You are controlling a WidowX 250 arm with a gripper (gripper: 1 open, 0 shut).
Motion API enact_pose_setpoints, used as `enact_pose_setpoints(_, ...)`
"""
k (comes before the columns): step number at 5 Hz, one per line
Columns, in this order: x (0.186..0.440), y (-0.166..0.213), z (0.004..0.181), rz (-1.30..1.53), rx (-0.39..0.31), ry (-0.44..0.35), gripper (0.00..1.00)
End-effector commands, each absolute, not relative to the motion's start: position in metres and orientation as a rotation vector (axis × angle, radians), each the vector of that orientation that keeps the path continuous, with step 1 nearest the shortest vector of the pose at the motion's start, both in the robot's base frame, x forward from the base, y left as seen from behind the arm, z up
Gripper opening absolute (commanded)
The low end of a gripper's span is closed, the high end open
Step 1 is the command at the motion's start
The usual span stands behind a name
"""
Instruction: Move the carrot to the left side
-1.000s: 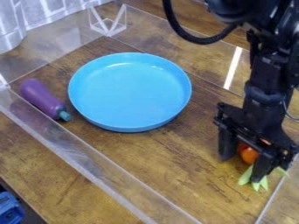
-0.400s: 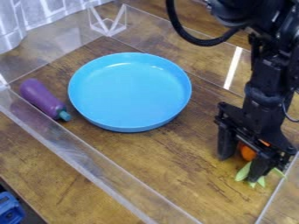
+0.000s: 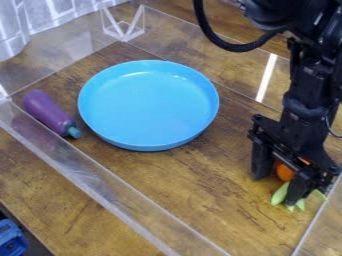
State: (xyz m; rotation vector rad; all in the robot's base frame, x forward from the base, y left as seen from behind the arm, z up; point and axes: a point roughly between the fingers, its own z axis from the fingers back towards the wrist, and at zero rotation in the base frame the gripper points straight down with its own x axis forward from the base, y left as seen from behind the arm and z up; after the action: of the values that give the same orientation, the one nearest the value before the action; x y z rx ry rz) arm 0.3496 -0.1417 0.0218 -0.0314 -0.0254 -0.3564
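Camera shows I'm securing the carrot [image 3: 285, 172], hand [image 3: 283, 178] around it, grip unclear; lifting leftward is coming next.

The single camera looks down at a slant from above the tabletop [image 3: 174, 200], near enough (close, though no close-up) to frame the blue plate [image 3: 148, 105] whole while the upper edge cuts off the robot arm [image 3: 287, 15].

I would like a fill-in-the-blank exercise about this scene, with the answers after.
1. The round plastic plate is coloured ____.
2. The purple toy eggplant has a stem coloured ____.
3. Between the black jaws is the orange toy ____.

Missing words, in order: blue; teal; carrot.
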Motion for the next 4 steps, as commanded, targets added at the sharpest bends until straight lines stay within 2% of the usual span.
enact_pose_setpoints(1,0.3579,-0.1388,0.0257,-0.373,-0.028,-0.057,0.00)
enact_pose_setpoints(4,0.3630,-0.1437,0.0185,-0.388,-0.040,-0.079,0.00)
